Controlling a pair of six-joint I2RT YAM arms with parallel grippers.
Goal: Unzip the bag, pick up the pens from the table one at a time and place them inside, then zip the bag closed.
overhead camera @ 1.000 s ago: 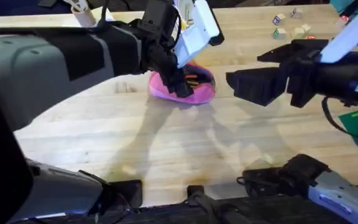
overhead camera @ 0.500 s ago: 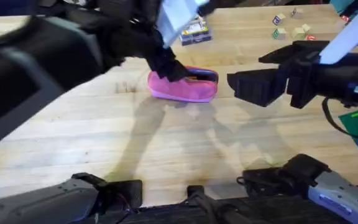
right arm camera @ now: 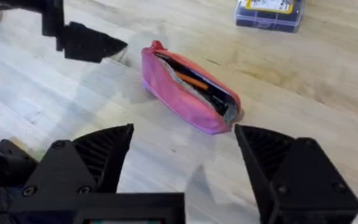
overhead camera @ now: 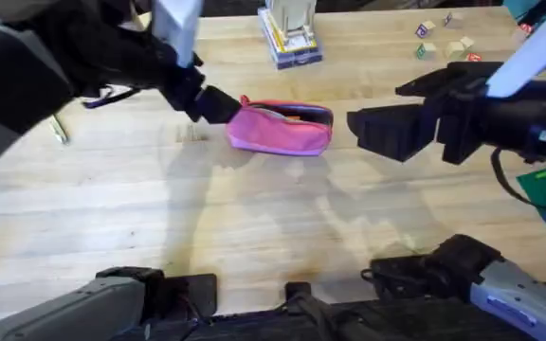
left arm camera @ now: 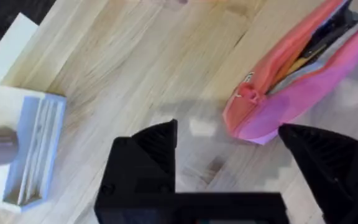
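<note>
Your bag [overhead camera: 281, 129] lies unzipped on the table [overhead camera: 254, 218], orange pen [right arm camera: 191, 79] inside. Left gripper [left arm camera: 229, 146] open, empty, just left of it. Right gripper [right arm camera: 184, 144] open, empty, to its right.

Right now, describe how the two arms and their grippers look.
Both arms are black with pale grey or white panels. The left gripper has two black, wedge-shaped fingers on a boxy black base. The right gripper is alike, with screw heads showing on its finger mounts. A black cable loops beside the right arm.
</note>
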